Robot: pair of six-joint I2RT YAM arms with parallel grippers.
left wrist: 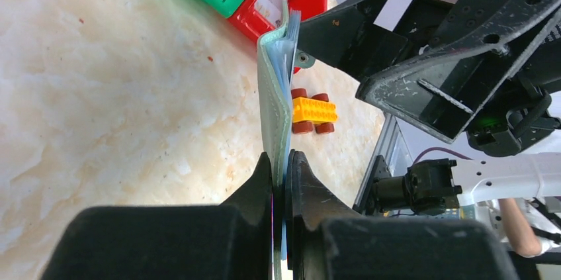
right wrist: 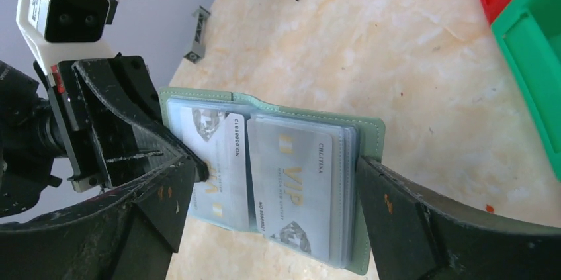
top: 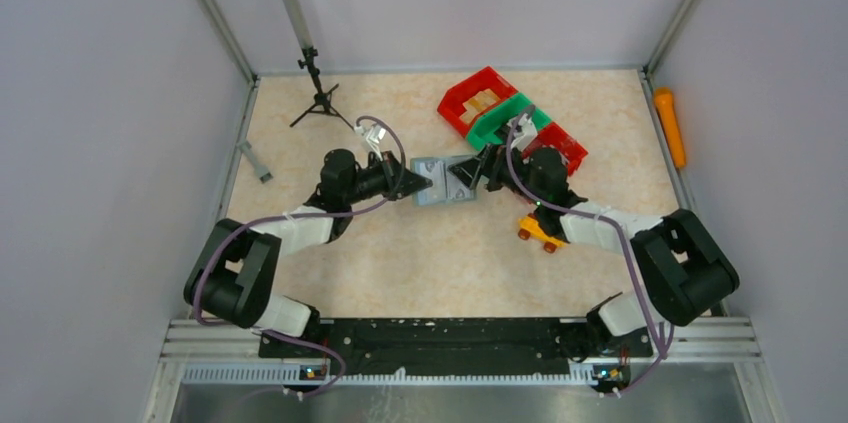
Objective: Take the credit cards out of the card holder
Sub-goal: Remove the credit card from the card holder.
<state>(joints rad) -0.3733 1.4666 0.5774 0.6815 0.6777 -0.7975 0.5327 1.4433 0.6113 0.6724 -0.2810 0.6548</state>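
Left gripper [top: 414, 181]: fingers pressed together on one edge of the card holder [top: 440, 183].
Right gripper [right wrist: 279, 167]: fingers spread wide, both in front of the card holder, gripping nothing.
Card holder: held open above mid-table [top: 400, 253], between the two grippers.
Credit cards [right wrist: 301, 181]: pale, tucked in clear sleeves inside the card holder.
Yellow toy car [top: 538, 233]: on the table, beside the right arm.

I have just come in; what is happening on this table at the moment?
The left pincer is shut on one edge of the card holder and holds it opened over the table. The right pincer stands wide open at the other side, gripping nothing. The credit cards sit in their clear sleeves; none is out yet.
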